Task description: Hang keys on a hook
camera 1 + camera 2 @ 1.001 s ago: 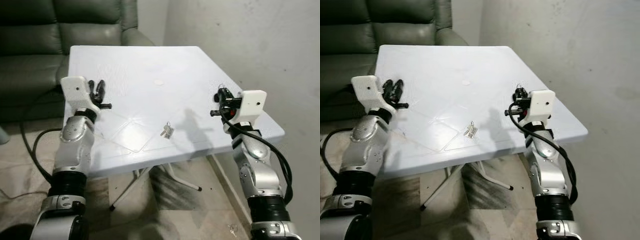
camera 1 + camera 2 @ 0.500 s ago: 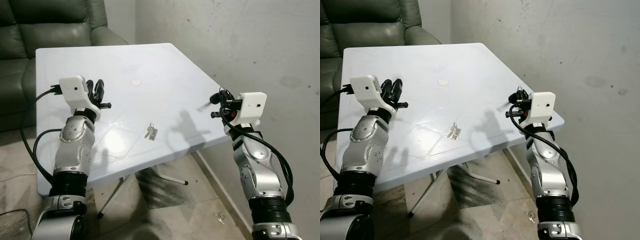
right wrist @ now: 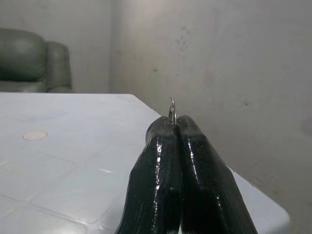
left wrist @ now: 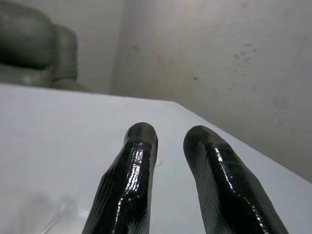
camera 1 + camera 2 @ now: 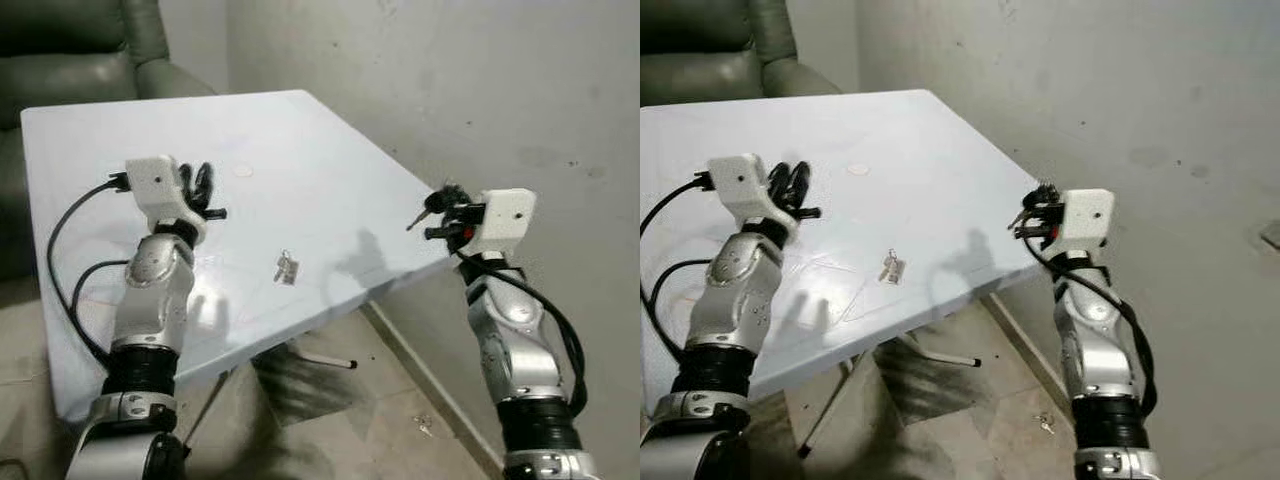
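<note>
Three sets of keys were in view. One bunch (image 5: 286,267) lay flat on the white table (image 5: 300,150), roughly midway between the robot's arms and apart from both. Another lay on the floor beside the wall, below the table's near corner.

The right gripper (image 3: 171,127) was raised at the table's right edge, near the corner, its two black fingers (image 3: 195,161) pressed tight together on a thin metal ring (image 3: 172,111) whose loop stuck up just above the tips. In the head view a key (image 5: 421,214) jutted out from that gripper (image 5: 445,200) toward the table.

The left gripper (image 4: 168,134) was held above the table's left part with a narrow gap between its fingers (image 4: 131,170) and nothing in them.

A dark green sofa (image 5: 80,50) stood behind the table, against a stained grey wall (image 5: 480,90).
</note>
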Motion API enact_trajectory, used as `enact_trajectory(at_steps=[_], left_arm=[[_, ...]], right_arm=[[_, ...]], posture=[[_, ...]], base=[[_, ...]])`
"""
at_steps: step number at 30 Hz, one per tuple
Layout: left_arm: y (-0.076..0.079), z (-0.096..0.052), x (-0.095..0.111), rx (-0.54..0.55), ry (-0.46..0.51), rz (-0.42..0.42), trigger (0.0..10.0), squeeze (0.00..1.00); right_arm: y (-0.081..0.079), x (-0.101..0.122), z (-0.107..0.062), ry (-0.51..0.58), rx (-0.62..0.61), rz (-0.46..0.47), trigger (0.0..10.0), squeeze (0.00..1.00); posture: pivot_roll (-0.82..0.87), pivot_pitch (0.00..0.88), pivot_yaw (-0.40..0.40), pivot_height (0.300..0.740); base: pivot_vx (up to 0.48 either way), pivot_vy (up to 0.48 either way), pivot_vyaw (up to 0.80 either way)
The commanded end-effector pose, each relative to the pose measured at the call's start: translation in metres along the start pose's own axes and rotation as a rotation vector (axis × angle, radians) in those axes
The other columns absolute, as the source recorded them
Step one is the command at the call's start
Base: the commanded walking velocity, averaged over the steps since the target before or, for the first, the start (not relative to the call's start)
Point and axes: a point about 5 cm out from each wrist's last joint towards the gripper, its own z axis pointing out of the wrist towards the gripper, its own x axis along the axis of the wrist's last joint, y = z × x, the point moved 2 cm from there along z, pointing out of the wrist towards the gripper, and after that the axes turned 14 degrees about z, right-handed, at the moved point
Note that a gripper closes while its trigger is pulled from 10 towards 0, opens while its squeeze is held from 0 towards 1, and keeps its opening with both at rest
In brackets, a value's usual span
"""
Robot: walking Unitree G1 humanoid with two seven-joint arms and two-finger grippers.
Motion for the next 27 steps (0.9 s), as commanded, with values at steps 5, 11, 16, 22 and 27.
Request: enact_trajectory(at_steps=[5, 11, 16, 22, 27], left_arm=[[0.014, 0.003, 0.004, -0.031, 0.001, 0.007, 10.0, 0.00], [0.019, 0.004, 0.004, -0.043, 0.002, 0.011, 10.0, 0.00], [0.022, 0.003, 0.003, -0.051, -0.004, 0.013, 10.0, 0.00], [0.029, 0.003, 0.001, -0.063, -0.012, -0.004, 10.0, 0.00], [0.037, 0.001, 0.001, -0.090, -0.009, -0.010, 10.0, 0.00]], right_arm=[[0.012, 0.003, -0.001, 0.000, -0.035, -0.017, 10.0, 0.00], [0.008, 0.002, 0.001, -0.005, -0.025, -0.017, 10.0, 0.00], [0.009, 0.002, 0.001, -0.007, -0.025, -0.018, 10.0, 0.00], [0.010, 0.001, 0.001, -0.011, -0.030, -0.021, 10.0, 0.00], [0.009, 0.000, 0.000, -0.015, -0.030, -0.022, 10.0, 0.00]], posture=[[-0.04, 0.000, -0.079, 0.740], [-0.04, 0.000, -0.083, 0.740], [-0.04, 0.000, -0.082, 0.740], [-0.04, 0.000, -0.082, 0.740], [-0.05, 0.000, -0.080, 0.740]], base=[[0.000, 0.000, -0.74], [0.000, 0.000, -0.73], [0.000, 0.000, -0.73], [0.000, 0.000, -0.73], [0.000, 0.000, -0.73]])
